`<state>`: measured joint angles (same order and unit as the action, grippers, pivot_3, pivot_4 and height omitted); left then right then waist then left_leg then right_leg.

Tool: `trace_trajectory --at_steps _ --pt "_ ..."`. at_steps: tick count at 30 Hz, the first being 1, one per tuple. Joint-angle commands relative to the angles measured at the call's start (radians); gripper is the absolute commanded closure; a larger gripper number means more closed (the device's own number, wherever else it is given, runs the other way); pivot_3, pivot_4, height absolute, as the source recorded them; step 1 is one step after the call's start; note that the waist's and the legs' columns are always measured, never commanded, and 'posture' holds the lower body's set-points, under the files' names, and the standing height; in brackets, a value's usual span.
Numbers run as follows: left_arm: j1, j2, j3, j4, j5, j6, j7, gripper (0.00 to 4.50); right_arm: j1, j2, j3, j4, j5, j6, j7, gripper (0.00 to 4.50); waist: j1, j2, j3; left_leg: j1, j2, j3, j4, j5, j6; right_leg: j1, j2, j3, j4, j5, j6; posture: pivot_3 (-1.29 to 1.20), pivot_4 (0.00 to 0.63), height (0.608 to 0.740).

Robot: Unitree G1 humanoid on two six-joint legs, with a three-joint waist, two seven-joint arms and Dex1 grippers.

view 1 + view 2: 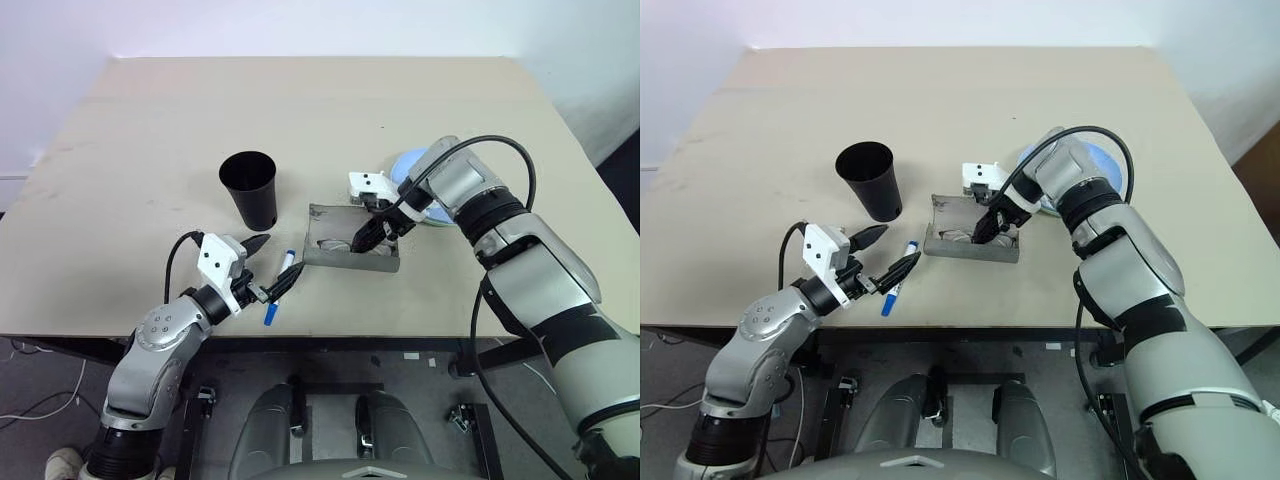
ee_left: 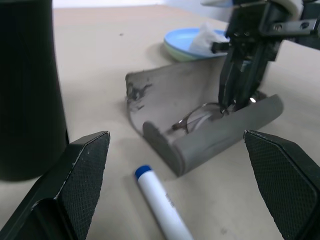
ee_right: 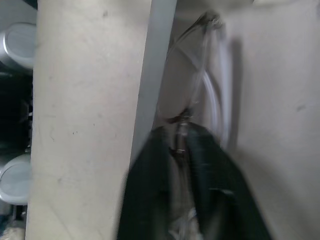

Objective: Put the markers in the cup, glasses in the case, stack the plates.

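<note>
The left gripper (image 1: 268,268) hung wide open just over the blue-capped marker (image 1: 279,288) beside the black cup (image 1: 250,188), ready to pick it, while the right gripper (image 1: 366,236), seemingly just loosening, lowered the glasses (image 2: 197,118) into the open grey case (image 1: 352,242).

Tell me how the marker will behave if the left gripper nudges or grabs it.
The marker is a slim smooth cylinder lying flat on the table, so a nudge would likely roll it. It looks light and stiff. The open left gripper should grip it across the barrel, or it may slip.
</note>
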<state>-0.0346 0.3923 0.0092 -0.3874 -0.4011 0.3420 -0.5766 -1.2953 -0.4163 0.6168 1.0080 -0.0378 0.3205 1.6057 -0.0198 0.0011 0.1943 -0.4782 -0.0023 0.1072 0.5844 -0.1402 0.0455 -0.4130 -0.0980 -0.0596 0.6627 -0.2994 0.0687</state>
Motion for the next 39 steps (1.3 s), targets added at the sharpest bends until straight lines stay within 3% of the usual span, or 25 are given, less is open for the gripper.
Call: trace_trajectory --at_steps 1,6,19,24,27,32,35,36,39 --pt "0.005 0.002 0.001 -0.010 0.011 -0.042 -0.013 0.00 -0.012 -0.007 -0.018 -0.005 -0.001 0.003 0.009 2.48 0.000 0.000 0.000 0.000 0.000 0.000 0.000 0.000 0.000 0.000 0.000 0.000 0.000 0.000 0.000 0.00 0.150 0.727" --pt "0.011 0.000 -0.007 -0.016 0.018 -0.046 -0.014 0.00 -0.033 -0.001 -0.056 0.006 -0.008 0.028 0.009 0.90 0.000 0.000 0.000 -0.001 0.000 0.000 0.000 0.000 0.000 -0.001 0.000 0.000 0.000 0.000 0.000 0.00 0.150 0.727" --pt "-0.001 -0.005 -0.018 -0.037 0.016 -0.024 -0.004 0.00 -0.063 -0.006 -0.132 -0.020 0.028 0.059 0.009 0.90 -0.001 0.000 0.000 -0.001 0.000 0.000 0.000 0.000 0.000 0.000 0.000 0.000 0.000 0.000 0.000 0.00 0.150 0.727" --pt "0.002 0.003 -0.007 -0.030 0.010 -0.029 -0.012 0.00 -0.086 -0.008 -0.265 -0.033 0.084 0.090 -0.024 0.90 -0.001 0.000 0.000 -0.001 0.000 0.000 0.000 0.000 0.000 0.000 0.000 0.000 0.000 0.000 0.000 0.00 0.150 0.727" --pt "0.008 0.008 0.001 -0.027 0.010 -0.035 -0.015 0.00 -0.096 -0.012 -0.373 -0.034 0.137 0.163 -0.089 1.50 -0.001 0.000 0.000 -0.001 0.000 0.000 0.000 0.000 0.000 0.000 0.000 0.000 0.000 0.000 0.000 0.00 0.150 0.727" --pt "0.014 0.013 0.009 -0.033 0.009 -0.032 -0.013 0.00 -0.055 -0.034 -0.464 -0.072 0.169 0.250 -0.166 3.22 0.001 0.000 0.000 -0.001 0.000 0.000 0.000 0.000 0.000 0.000 0.000 0.000 0.000 0.000 0.000 0.00 0.150 0.727" --pt "0.006 0.015 0.008 -0.041 0.007 -0.019 -0.006 0.00 -0.042 -0.019 -0.519 -0.021 0.166 0.225 -0.315 4.27 0.000 0.000 0.000 -0.001 0.000 0.000 0.000 0.000 0.000 0.000 -0.001 0.000 0.000 0.000 0.000 0.00 0.150 0.727" --pt "0.003 0.015 0.008 -0.043 0.006 -0.015 -0.004 0.00 -0.039 -0.013 -0.532 -0.003 0.161 0.204 -0.363 4.47 -0.001 0.000 0.000 -0.001 0.000 0.000 0.000 0.000 0.000 0.000 -0.001 0.000 0.000 0.000 0.000 0.00 0.150 0.727" --pt "-0.004 0.025 0.004 -0.053 -0.003 0.009 -0.012 0.00 -0.030 -0.005 -0.533 0.047 0.141 0.143 -0.410 4.47 -0.001 0.000 0.000 -0.001 0.000 0.000 0.000 0.000 0.000 0.000 0.000 0.000 0.000 0.000 0.000 0.00 0.150 0.727"
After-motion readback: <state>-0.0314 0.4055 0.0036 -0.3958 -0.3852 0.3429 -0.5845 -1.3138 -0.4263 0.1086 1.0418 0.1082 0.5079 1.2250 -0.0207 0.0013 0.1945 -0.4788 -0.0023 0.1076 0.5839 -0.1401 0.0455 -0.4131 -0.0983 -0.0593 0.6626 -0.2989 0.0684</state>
